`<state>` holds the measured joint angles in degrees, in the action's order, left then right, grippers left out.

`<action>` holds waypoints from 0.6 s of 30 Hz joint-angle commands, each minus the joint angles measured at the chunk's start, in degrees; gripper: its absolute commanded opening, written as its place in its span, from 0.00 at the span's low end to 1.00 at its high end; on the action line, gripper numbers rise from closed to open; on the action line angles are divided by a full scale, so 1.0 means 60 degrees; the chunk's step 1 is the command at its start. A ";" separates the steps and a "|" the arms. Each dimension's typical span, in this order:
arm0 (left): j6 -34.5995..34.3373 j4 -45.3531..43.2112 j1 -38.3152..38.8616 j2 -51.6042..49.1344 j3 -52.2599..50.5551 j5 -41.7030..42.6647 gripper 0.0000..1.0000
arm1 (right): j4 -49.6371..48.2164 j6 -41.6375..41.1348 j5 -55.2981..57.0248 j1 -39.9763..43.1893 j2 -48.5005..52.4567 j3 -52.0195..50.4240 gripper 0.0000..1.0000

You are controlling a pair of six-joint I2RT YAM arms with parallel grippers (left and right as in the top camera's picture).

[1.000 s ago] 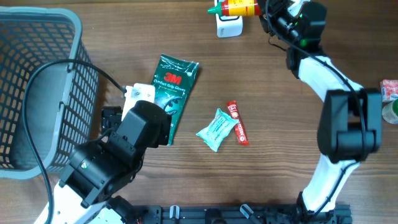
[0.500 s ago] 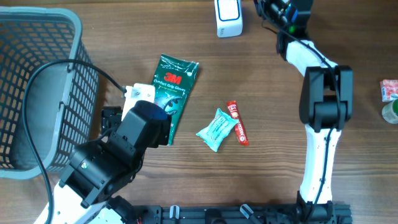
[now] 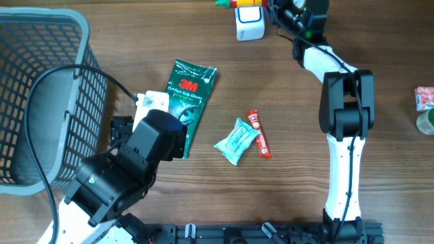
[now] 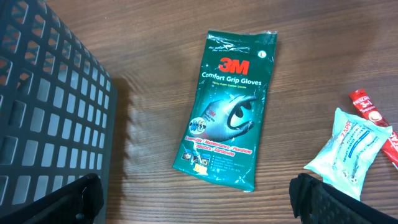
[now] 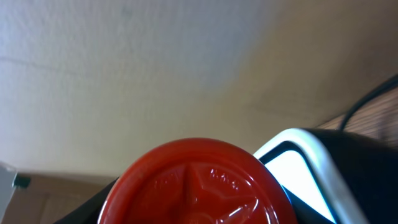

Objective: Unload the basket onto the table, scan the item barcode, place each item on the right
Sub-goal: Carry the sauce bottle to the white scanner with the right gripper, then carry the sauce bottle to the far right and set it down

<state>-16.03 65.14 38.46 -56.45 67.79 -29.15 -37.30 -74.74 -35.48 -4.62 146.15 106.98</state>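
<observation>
The item is a red and yellow bottle (image 3: pixel 245 3) with a green tip. It lies sideways at the table's far edge, just above the white barcode scanner (image 3: pixel 249 26). My right gripper (image 3: pixel 268 7) is shut on it. In the right wrist view the bottle's red base (image 5: pixel 196 183) fills the space between the dark fingers, and the scanner's white face (image 5: pixel 305 171) sits right behind it. My left gripper (image 4: pixel 199 208) stands wide open over bare wood, below a green glove packet (image 4: pixel 233 99), and it holds nothing.
A grey mesh basket (image 3: pixel 41 41) fills the left side, close to the left arm (image 3: pixel 129 169). The green glove packet (image 3: pixel 190 95), a teal pouch (image 3: pixel 237 141) and a red stick pack (image 3: pixel 258 134) lie mid-table. Small items (image 3: pixel 424 102) sit at the right edge.
The right arm has stretched further toward the far edge and carried the bottle leftward over the scanner. The left arm has not moved.
</observation>
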 commanded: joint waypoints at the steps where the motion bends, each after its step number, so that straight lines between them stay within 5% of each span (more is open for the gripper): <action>1: -0.0160 -0.0022 -0.0018 0.0004 0.0033 0.0033 1.00 | 0.0550 0.0514 -0.0889 0.0022 0.0036 0.0911 0.55; 8: -0.0160 -0.0022 -0.0018 0.0004 0.0033 0.0033 1.00 | 0.4207 0.2535 -0.0984 0.0044 -0.0834 0.1581 0.49; 18: -0.0160 -0.0022 -0.0018 0.0004 0.0033 0.0033 1.00 | 1.1701 0.4532 -0.0025 0.1373 -0.4000 0.1581 0.49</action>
<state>-16.03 65.17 38.46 -56.47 67.79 -29.15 25.06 -52.84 -38.83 -1.54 132.62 114.43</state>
